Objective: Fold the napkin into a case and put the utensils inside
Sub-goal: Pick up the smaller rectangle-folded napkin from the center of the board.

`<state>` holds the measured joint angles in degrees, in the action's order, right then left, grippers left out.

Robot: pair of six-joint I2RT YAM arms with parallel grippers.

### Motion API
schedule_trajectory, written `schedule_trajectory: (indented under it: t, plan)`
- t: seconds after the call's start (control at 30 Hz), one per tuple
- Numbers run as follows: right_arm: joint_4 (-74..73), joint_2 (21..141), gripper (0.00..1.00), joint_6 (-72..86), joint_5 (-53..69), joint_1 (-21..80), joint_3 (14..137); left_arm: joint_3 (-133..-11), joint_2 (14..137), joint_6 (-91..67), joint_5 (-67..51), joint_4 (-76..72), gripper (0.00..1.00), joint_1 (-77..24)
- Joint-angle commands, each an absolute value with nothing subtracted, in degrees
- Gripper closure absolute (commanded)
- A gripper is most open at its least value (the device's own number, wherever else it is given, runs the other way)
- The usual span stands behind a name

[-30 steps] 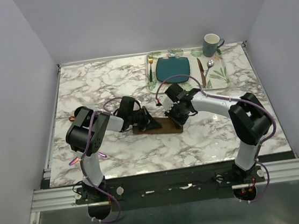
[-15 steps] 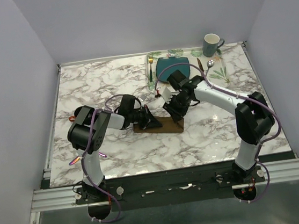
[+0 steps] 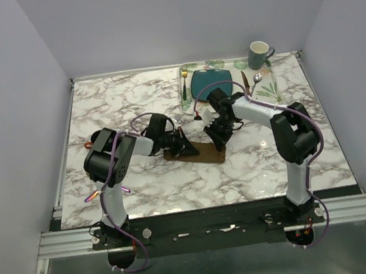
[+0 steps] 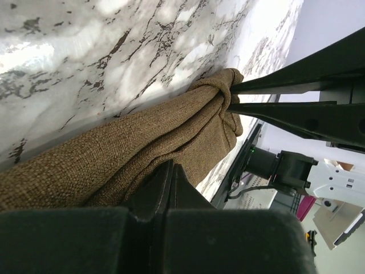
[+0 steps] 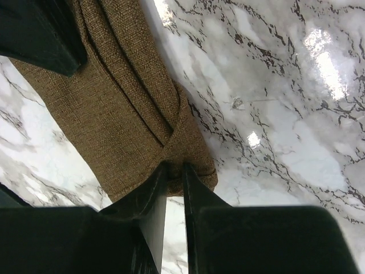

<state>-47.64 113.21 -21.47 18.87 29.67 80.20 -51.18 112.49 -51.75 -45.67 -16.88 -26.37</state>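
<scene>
Brown woven cloth, the napkin (image 3: 201, 153), lies folded into a narrow strip at the middle of the marble table (image 3: 119, 98), its long axis running left to right and slightly toward the near edge. The left gripper (image 3: 184, 148) rests at the strip's left part, fingers clenched fully together with their tips against the cloth; whether any fabric is nipped between them cannot be told. The right gripper (image 3: 217, 145) meets the opposite end, where the folds gather into a small bunch; its fingers stand narrowly apart with that bunch at the tips, not yet pinched, as both wrist views show. Both arms reach inward from the near edge and face each other along the strip. Well apart, at the far right corner, a leaf-printed placemat (image 3: 267, 94) carries a teal plate (image 3: 206, 80), a gold fork (image 3: 184, 82) to the left of the plate, and a mug (image 3: 258, 54)
</scene>
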Motion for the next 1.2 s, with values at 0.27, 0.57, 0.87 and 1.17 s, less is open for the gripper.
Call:
schedule_trajectory:
  t: [0.27, 0.57, 0.87, 1.17]
  plan:
    - [-48.17, 107.05, 0.45, -27.15, 27.33, 29.01, 79.71, -53.43, 116.80, -41.75, -44.73, -5.98, 1.00, -27.16]
    - [-45.62, 112.32, 0.27, -29.18, 32.25, 28.92, 86.30, -56.07, 117.95, -38.58, -45.53, -2.73, 1.00, -27.51]
    - [-44.39, 118.21, 0.26, -30.41, 33.49, 29.09, 88.77, -57.92, 119.35, -38.50, -45.97, -2.02, 1.00, -27.51]
    - [-43.24, 118.48, 0.30, -29.88, 32.52, 30.94, 84.90, -58.27, 120.23, -38.67, -45.70, -1.93, 1.00, -27.51]
